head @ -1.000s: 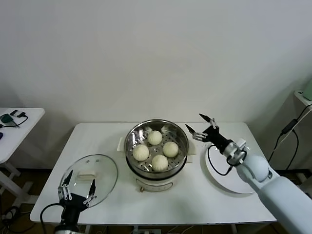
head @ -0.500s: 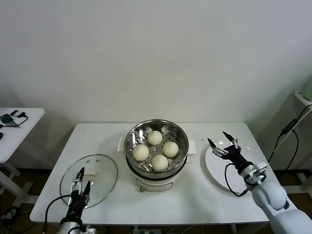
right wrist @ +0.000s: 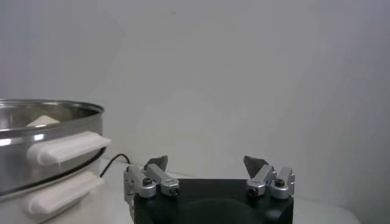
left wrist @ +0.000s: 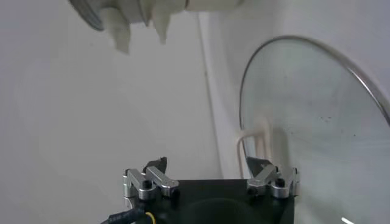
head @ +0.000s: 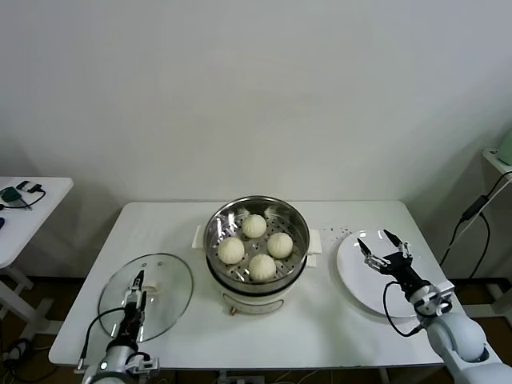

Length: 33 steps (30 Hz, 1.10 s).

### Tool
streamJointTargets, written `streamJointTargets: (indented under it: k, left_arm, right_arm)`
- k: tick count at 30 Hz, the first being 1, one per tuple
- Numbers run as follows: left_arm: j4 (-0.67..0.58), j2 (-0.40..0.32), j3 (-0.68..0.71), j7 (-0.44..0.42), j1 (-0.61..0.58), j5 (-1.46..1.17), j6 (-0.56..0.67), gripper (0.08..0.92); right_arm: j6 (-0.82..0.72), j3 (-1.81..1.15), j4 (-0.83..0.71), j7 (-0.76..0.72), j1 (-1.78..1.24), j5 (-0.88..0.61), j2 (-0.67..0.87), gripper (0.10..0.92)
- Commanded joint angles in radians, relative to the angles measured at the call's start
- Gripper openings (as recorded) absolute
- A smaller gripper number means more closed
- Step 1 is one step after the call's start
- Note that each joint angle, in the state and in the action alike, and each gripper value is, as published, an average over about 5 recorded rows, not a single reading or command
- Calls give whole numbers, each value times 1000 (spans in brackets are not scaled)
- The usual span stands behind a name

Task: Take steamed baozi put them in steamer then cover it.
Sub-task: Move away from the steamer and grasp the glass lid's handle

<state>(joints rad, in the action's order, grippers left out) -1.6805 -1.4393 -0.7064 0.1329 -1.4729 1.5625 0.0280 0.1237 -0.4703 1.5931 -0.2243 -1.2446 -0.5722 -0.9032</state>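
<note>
The steamer point(head: 256, 276) stands at the table's middle, uncovered, with several steamed baozi point(head: 254, 226) on its perforated floor. Its steel wall and white side handle point(right wrist: 67, 148) also fill one side of the right wrist view. The cover point(head: 164, 308), a clear glass lid with a cream handle point(head: 152, 284), lies flat on the table to the left of the steamer. My left gripper point(head: 138, 282) hovers open over the cover's near part, by that handle point(left wrist: 256, 143), holding nothing. My right gripper point(head: 374, 238) is open and empty above the white plate.
A flat white plate point(head: 360, 280) lies right of the steamer, under my right gripper. Dark specks point(head: 336, 232) dot the table near it. A side table point(head: 24, 208) with small items stands far left. A cable point(head: 472, 212) hangs at the far right.
My right gripper has drawn back from beside the steamer's rim to above the plate, staying open. My left gripper has turned and shifted slightly right over the cover.
</note>
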Motion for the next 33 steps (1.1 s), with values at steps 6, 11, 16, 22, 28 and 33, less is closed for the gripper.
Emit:
streamJointTargets:
  k: [6, 11, 16, 22, 28, 33]
  left_arm:
    - [225, 14, -2, 52, 193, 53, -13, 823]
    - [226, 26, -2, 54, 207, 30, -20, 823]
    - [223, 39, 4, 47, 207, -11, -13, 815]
    - [230, 42, 9, 34, 204, -33, -3, 681]
    - [227, 46, 11, 25, 197, -56, 1, 508]
    - [183, 58, 15, 23, 178, -96, -3, 361]
  right_arm:
    - [15, -38, -28, -18, -32, 44, -24, 823]
    - [22, -41, -36, -25, -35, 63, -31, 823]
    - [29, -41, -47, -31, -34, 87, -41, 823]
    - [39, -40, -56, -38, -34, 120, -52, 823]
    - [47, -43, -68, -45, -35, 139, -61, 823]
    - [54, -46, -79, -49, -34, 151, -65, 823]
